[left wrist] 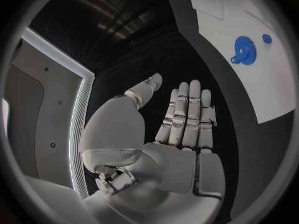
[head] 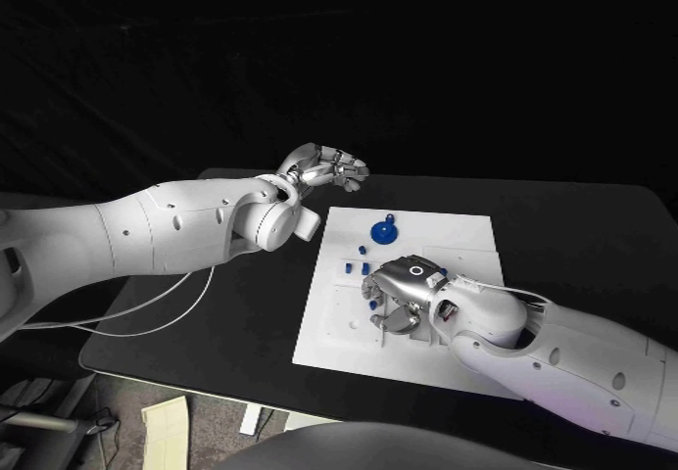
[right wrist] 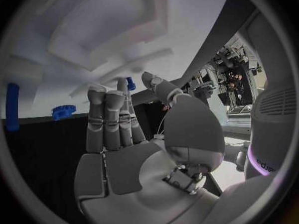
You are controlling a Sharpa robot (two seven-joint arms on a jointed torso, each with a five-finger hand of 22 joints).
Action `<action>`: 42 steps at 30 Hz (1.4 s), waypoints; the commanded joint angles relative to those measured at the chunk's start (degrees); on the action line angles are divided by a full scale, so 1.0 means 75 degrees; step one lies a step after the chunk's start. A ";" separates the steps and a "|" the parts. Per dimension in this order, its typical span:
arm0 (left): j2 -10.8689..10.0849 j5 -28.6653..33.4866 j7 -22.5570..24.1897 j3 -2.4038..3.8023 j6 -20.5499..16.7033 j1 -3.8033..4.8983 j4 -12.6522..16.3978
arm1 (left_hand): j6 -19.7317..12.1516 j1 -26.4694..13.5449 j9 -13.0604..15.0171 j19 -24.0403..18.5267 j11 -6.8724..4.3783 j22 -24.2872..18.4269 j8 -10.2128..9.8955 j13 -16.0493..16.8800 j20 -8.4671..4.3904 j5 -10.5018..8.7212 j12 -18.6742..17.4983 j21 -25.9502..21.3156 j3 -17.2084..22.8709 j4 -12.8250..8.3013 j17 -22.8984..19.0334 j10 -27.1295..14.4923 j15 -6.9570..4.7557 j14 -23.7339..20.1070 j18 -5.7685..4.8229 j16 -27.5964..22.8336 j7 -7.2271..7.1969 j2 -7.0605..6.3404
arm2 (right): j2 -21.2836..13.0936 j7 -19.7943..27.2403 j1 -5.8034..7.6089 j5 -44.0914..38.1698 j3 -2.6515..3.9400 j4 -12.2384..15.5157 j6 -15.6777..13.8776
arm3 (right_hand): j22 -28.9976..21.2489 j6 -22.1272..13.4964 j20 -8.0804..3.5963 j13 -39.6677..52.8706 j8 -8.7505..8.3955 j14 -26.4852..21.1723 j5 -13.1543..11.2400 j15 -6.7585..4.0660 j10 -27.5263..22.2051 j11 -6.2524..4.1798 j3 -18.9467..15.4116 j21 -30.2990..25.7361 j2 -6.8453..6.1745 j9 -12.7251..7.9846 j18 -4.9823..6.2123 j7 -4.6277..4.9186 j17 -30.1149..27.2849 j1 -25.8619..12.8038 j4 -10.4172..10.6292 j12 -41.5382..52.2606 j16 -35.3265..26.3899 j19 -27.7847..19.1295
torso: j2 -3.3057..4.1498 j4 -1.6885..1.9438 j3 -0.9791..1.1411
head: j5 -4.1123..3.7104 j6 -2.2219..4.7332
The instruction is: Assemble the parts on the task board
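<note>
The white task board [head: 438, 240] lies in the middle of the black table. A blue gear [head: 384, 232] and a small blue knob [head: 387, 215] sit near its far left corner; several small blue parts [head: 357, 265] lie along its left side. My right hand [head: 405, 296] hovers low over the board's middle, fingers straight, thumb apart, holding nothing [right wrist: 115, 129]. Past its fingertips I see a small blue part [right wrist: 130, 83], a blue peg [right wrist: 11, 113] and a small blue gear [right wrist: 64, 111]. My left hand [head: 322, 166] hangs off the board's far left corner, flat and empty [left wrist: 184, 119].
In the left wrist view the board's corner [left wrist: 277, 84] carries the blue gear [left wrist: 244, 50] and the knob [left wrist: 266, 38]. White cables [head: 156, 308] trail over the table's left side. Raised white blocks and slots [right wrist: 118, 35] stand on the board by my right hand.
</note>
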 commanded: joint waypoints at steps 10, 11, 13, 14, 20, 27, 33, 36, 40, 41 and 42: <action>0.0019 0.0035 0.0004 0.0008 0.0080 0.0023 -0.0020 | -0.0083 -0.0042 -0.0018 0.0058 0.0023 0.0018 0.0019 -0.0014 0.0013 0.0019 -0.0014 -0.0038 0.0006 0.0045 0.0028 -0.0086 0.0022 -0.0001 0.0135 -0.0075 0.0003 -0.0004 | -0.0521 -0.0115 0.0049 0.0119 0.0040 0.0503 -0.0501 | 0.0097 -0.0143 -0.0056 -0.0245 -0.0009 0.0037 0.0459 0.0068 -0.0442 0.0310 -0.0494 -0.0004 0.0014 0.0028 0.0455 0.0034 -0.0017 -0.0017 0.0027 0.0009 0.0074 0.0006 | -0.0004 -0.0001 0.0002 | -0.0024 0.0051; 0.0019 0.0035 0.0004 0.0008 0.0082 0.0023 -0.0026 | -0.0084 -0.0042 -0.0018 0.0059 0.0023 0.0019 0.0019 -0.0014 0.0013 0.0019 -0.0014 -0.0038 0.0006 0.0045 0.0029 -0.0086 0.0023 -0.0001 0.0135 -0.0076 0.0003 -0.0005 | -0.0566 -0.0116 0.0071 0.0119 0.0064 0.0545 -0.0511 | 0.0096 -0.0139 -0.0059 -0.0246 -0.0005 0.0041 0.0450 0.0066 -0.0436 0.0308 -0.0491 -0.0003 0.0016 0.0031 0.0455 0.0032 -0.0018 0.0002 0.0032 0.0012 0.0078 0.0012 | -0.0004 -0.0004 0.0002 | -0.0020 0.0058; 0.0022 0.0035 0.0003 0.0008 0.0085 0.0023 -0.0044 | -0.0085 -0.0040 -0.0019 0.0059 0.0024 0.0019 0.0019 -0.0015 0.0013 0.0019 -0.0014 -0.0040 0.0006 0.0045 0.0031 -0.0088 0.0023 -0.0002 0.0136 -0.0078 0.0004 -0.0005 | -0.0703 -0.0120 0.0120 0.0116 0.0158 0.0672 -0.0570 | 0.0093 -0.0132 -0.0066 -0.0249 0.0005 0.0053 0.0400 0.0059 -0.0418 0.0302 -0.0469 0.0000 0.0016 0.0038 0.0455 0.0026 -0.0023 0.0064 0.0057 0.0018 0.0088 0.0028 | 0.0000 -0.0004 0.0006 | -0.0022 0.0080; 0.0020 0.0035 0.0003 0.0008 0.0085 0.0023 -0.0047 | -0.0085 -0.0040 -0.0019 0.0059 0.0024 0.0020 0.0019 -0.0015 0.0013 0.0019 -0.0014 -0.0040 0.0006 0.0045 0.0031 -0.0088 0.0023 -0.0002 0.0136 -0.0079 0.0004 -0.0004 | -0.0760 -0.0136 0.0136 0.0117 0.0211 0.0726 -0.0581 | 0.0093 -0.0130 -0.0067 -0.0250 0.0008 0.0056 0.0381 0.0057 -0.0412 0.0300 -0.0459 0.0000 0.0016 0.0040 0.0455 0.0025 -0.0025 0.0083 0.0066 0.0019 0.0091 0.0031 | -0.0002 -0.0006 0.0007 | -0.0026 0.0089; 0.0012 0.0044 0.0002 0.0007 0.0108 0.0021 -0.0067 | -0.0086 -0.0039 -0.0020 0.0061 0.0025 0.0021 0.0020 -0.0015 0.0014 0.0019 -0.0013 -0.0042 0.0007 0.0046 0.0036 -0.0090 0.0024 -0.0001 0.0137 -0.0083 0.0004 -0.0004 | -0.1182 -0.0395 0.0196 0.0344 0.0922 0.0891 -0.0459 | 0.0083 -0.0096 -0.0082 -0.0246 0.0036 0.0142 -0.0197 0.0007 -0.0264 0.0249 0.0003 0.0029 -0.0084 0.0052 0.0455 0.0006 -0.0041 0.0449 0.0288 0.0061 0.0150 0.0149 | -0.0002 -0.0011 0.0010 | -0.0088 0.0185; 0.0000 0.0045 0.0005 0.0007 0.0109 0.0021 -0.0075 | -0.0089 -0.0046 -0.0022 0.0062 0.0026 0.0023 0.0021 -0.0016 0.0017 0.0016 -0.0013 -0.0044 0.0004 0.0052 0.0042 -0.0093 0.0025 0.0000 0.0137 -0.0088 0.0006 -0.0003 | -0.1695 -0.0507 0.0599 0.0488 0.1108 0.0835 0.0006 | 0.0093 -0.0107 -0.0084 -0.0261 0.0029 0.0161 -0.0245 0.0011 -0.0281 0.0254 0.0112 0.0052 -0.0142 0.0047 0.0455 0.0012 -0.0036 0.0509 0.0336 0.0032 0.0180 0.0186 | -0.0001 -0.0011 0.0011 | -0.0176 0.0305; 0.0002 0.0045 0.0010 0.0006 0.0120 0.0021 -0.0083 | -0.0090 -0.0049 -0.0023 0.0062 0.0028 0.0025 0.0022 -0.0017 0.0018 0.0015 -0.0012 -0.0047 0.0001 0.0055 0.0047 -0.0097 0.0026 -0.0001 0.0138 -0.0094 0.0007 -0.0006 | -0.1798 -0.0686 0.0638 0.0549 0.1106 0.0755 0.0794 | 0.0120 -0.0304 -0.0056 -0.0457 -0.0074 0.0075 -0.0909 0.0171 -0.0809 0.0412 -0.0277 0.0046 -0.0186 -0.0017 0.0455 0.0050 -0.0044 0.0244 0.0237 -0.0079 0.0180 0.0080 | 0.0005 -0.0016 0.0015 | -0.0217 0.0353; 0.0006 0.0045 0.0010 0.0006 0.0126 0.0021 -0.0089 | -0.0091 -0.0050 -0.0024 0.0063 0.0028 0.0025 0.0022 -0.0018 0.0019 0.0015 -0.0012 -0.0048 0.0001 0.0056 0.0050 -0.0098 0.0027 -0.0001 0.0138 -0.0096 0.0007 -0.0006 | -0.1775 -0.0670 0.0637 0.0533 0.1101 0.0707 0.0990 | 0.0108 -0.0449 -0.0023 -0.0647 -0.0131 -0.0041 -0.1059 0.0290 -0.1192 0.0545 -0.0530 -0.0022 -0.0187 -0.0053 0.0455 -0.0104 -0.0063 0.0116 0.0172 -0.0043 0.0158 -0.0055 | 0.0003 -0.0007 0.0023 | -0.0237 0.0358; 0.0002 0.0045 -0.0003 0.0006 0.0142 0.0021 -0.0099 | -0.0092 -0.0053 -0.0024 0.0063 0.0029 0.0026 0.0023 -0.0018 0.0020 0.0015 -0.0011 -0.0050 -0.0001 0.0058 0.0053 -0.0099 0.0027 -0.0001 0.0138 -0.0099 0.0007 -0.0005 | -0.1711 -0.0705 0.0635 0.0577 0.1052 0.0617 0.1186 | 0.0100 -0.0511 -0.0007 -0.0746 -0.0141 -0.0086 -0.1083 0.0321 -0.1283 0.0571 -0.0622 -0.0052 -0.0182 -0.0062 0.0455 -0.0267 -0.0073 0.0087 0.0183 -0.0030 0.0167 -0.0094 | 0.0003 0.0000 0.0019 | -0.0270 0.0359; 0.0001 0.0045 -0.0009 0.0006 0.0150 0.0021 -0.0100 | -0.0092 -0.0053 -0.0024 0.0063 0.0029 0.0027 0.0023 -0.0018 0.0020 0.0015 -0.0011 -0.0050 -0.0001 0.0059 0.0054 -0.0099 0.0028 -0.0001 0.0138 -0.0100 0.0007 -0.0006 | -0.1694 -0.0717 0.0635 0.0571 0.1038 0.0593 0.1213 | 0.0099 -0.0520 -0.0006 -0.0753 -0.0144 -0.0089 -0.1086 0.0322 -0.1286 0.0572 -0.0628 -0.0054 -0.0183 -0.0064 0.0455 -0.0268 -0.0074 0.0087 0.0183 -0.0029 0.0168 -0.0096 | 0.0003 0.0000 0.0019 | -0.0270 0.0359; -0.0002 0.0045 -0.0014 0.0006 0.0153 0.0021 -0.0101 | -0.0092 -0.0055 -0.0025 0.0063 0.0029 0.0027 0.0023 -0.0019 0.0021 0.0014 -0.0011 -0.0051 -0.0002 0.0060 0.0055 -0.0100 0.0028 -0.0001 0.0138 -0.0101 0.0008 -0.0006 | -0.1666 -0.0742 0.0634 0.0527 0.1006 0.0548 0.1283 | 0.0099 -0.0531 -0.0005 -0.0765 -0.0147 -0.0094 -0.1095 0.0322 -0.1288 0.0573 -0.0642 -0.0057 -0.0183 -0.0066 0.0455 -0.0264 -0.0076 0.0086 0.0184 -0.0027 0.0170 -0.0100 | 0.0005 0.0001 0.0015 | -0.0283 0.0357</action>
